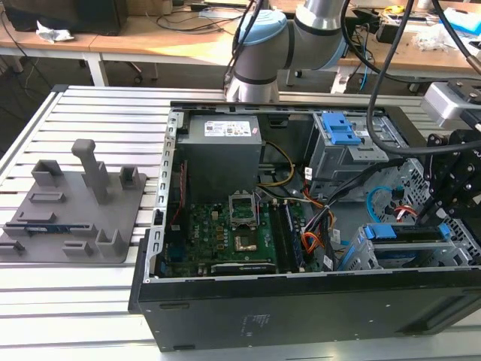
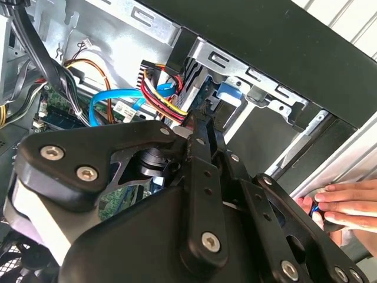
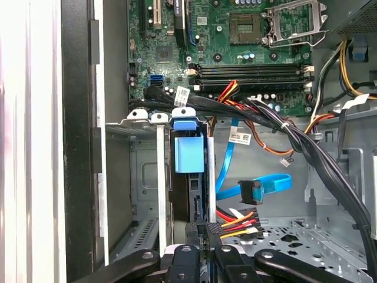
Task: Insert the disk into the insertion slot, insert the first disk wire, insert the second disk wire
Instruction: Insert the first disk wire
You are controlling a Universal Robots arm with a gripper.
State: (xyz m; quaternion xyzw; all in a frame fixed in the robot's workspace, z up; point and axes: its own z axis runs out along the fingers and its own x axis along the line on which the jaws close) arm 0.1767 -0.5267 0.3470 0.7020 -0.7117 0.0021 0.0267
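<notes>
**Hand** (image 3: 203,239): black, linkage-driven, two-fingered. In the first wrist view the fingertips are drawn close together on the small black plug of the first disk wire (image 3: 238,219). The plug is held at the exposed end of the disk (image 3: 189,154); whether it is fully seated cannot be told. The wire's red, orange and black strands are led off sideways from the plug.

**Arm** (image 1: 263,45): based beyond the far side of the computer case (image 1: 301,308). The blue-capped joints are raised there. The wrist is carried over to the exterior view's right and pointed down into the case's near right corner.

**Disk**: lodged in the insertion slot (image 3: 141,171), with its blue carrier tab shown between the slot's upright rails.

**Second disk wire** (image 3: 259,187): light blue, looped just beside the slot. Its plug is left hanging free, apart from the disk.

**Surroundings**:
- A motherboard (image 3: 235,35) is mounted past the slot.
- In the exterior view, a larger bay (image 1: 338,131) with a blue latch and a grey power supply (image 1: 222,147) are set at the case's far side.
- A grey fixture plate (image 1: 75,207) is laid on the slatted tabletop (image 1: 68,301), to the exterior view's left of the case.
- A person's fingers (image 2: 347,203) are rested on the case's outer edge in the second wrist view.
</notes>
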